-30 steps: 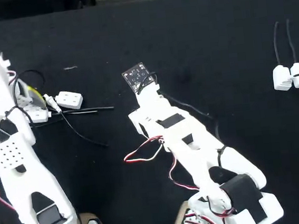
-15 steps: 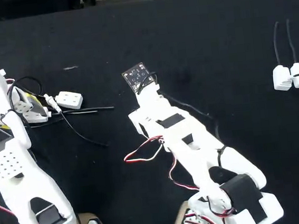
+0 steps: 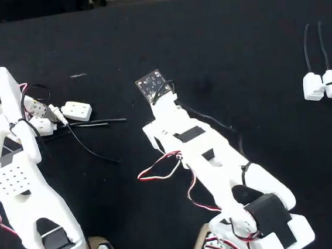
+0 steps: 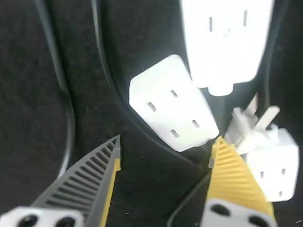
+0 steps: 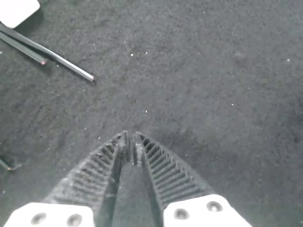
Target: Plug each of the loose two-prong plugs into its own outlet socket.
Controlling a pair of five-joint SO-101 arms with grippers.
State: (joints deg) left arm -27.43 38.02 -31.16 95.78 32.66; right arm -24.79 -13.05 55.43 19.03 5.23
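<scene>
Socket blocks, two white ones with thin cords, lay side by side well apart from the socket cluster [image 3: 76,111], with the right arm between them and it. A plug in the cluster was not in a socket, so the task looked unfinished.

Left end effector [image 4: 168,141] hung right over the cluster, fingers spread apart, nothing held. Small socket block [image 4: 173,111] sat tilted just ahead of the gap, bigger socket block [image 4: 226,42] just beyond it. Loose two-prong plug sat just beside the yellow finger [image 4: 232,175].

Right end effector [image 5: 130,142] was pinched together, empty, over bare surface [image 5: 227,71] near the cluster, with black cable ends [image 5: 57,59] close by.

Risks, as judged:
- Left fingers closing here would grab a socket, not a plug.
- Yellow finger could catch the plug's prongs and shove it.
- Black cables [image 3: 101,122] tangled round the cluster could drag blocks if anything got lifted.
- Blocks looked light and unanchored, so they would likely slide under an insertion push unless the other arm pinned them.
</scene>
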